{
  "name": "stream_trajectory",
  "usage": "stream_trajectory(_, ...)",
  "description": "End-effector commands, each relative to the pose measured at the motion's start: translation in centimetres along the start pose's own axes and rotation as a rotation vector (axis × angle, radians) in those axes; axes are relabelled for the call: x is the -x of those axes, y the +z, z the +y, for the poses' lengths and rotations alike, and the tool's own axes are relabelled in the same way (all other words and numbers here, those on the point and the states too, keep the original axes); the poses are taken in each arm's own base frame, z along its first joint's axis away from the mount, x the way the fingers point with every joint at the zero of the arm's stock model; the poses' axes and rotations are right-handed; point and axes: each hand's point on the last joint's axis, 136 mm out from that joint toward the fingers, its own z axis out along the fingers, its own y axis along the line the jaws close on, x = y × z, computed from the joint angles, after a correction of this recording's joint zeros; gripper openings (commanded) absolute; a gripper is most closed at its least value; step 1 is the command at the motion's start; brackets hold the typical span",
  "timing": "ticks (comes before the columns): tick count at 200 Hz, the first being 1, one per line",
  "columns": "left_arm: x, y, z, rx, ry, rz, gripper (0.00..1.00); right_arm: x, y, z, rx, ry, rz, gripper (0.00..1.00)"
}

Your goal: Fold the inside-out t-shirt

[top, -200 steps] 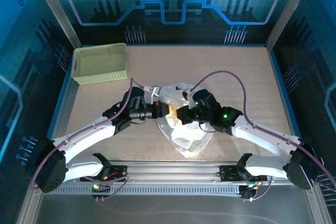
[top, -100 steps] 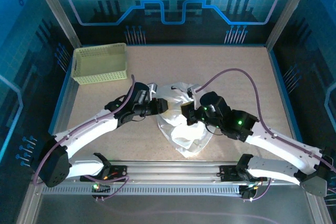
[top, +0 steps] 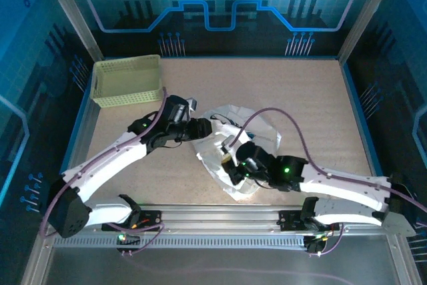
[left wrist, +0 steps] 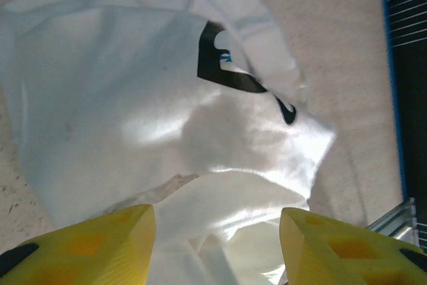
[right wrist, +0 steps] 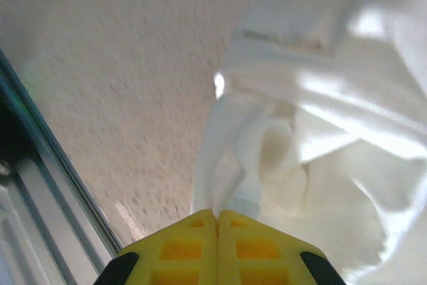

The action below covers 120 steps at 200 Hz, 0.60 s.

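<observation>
No fold is made yet, by my reading. The t-shirt (top: pixel 223 117) lies as a crumpled heap in the middle of the table (top: pixel 300 98), between my two grippers. It sits towards the near edge and well apart from the basket (top: pixel 127 79) at the far left corner. No sleeve or hem is laid out flat, and the bunching does not let me tell which side faces out. Judgement: spreading it flat and all the folds themselves are left to do.

Left gripper (left wrist: pixel 215 221): fingers spread, nothing between them, hanging well above the cloth.

Right gripper (right wrist: pixel 217 217): fingers pressed together, pinching a ridge of the cloth at the heap's near side, close to the front rail.

Markings: a dark printed graphic (left wrist: pixel 208 58) with a sliver of blue shows on the shirt in the left wrist view, partly tucked under a fold. I can read no letters or brand on it.
</observation>
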Motion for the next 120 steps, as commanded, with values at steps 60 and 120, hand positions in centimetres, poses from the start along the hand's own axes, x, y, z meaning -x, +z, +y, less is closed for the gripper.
stream_trajectory(60,-3.9,4.5,2.6,0.152,0.105,0.182,0.69,-4.3,1.5,-0.4,-0.047,-0.034,0.075,0.10)
stream_trajectory(120,-3.9,6.7,1.9,0.146,0.133,0.193,0.69,-2.4,-0.5,-2.5,-0.091,0.089,-0.016,0.59)
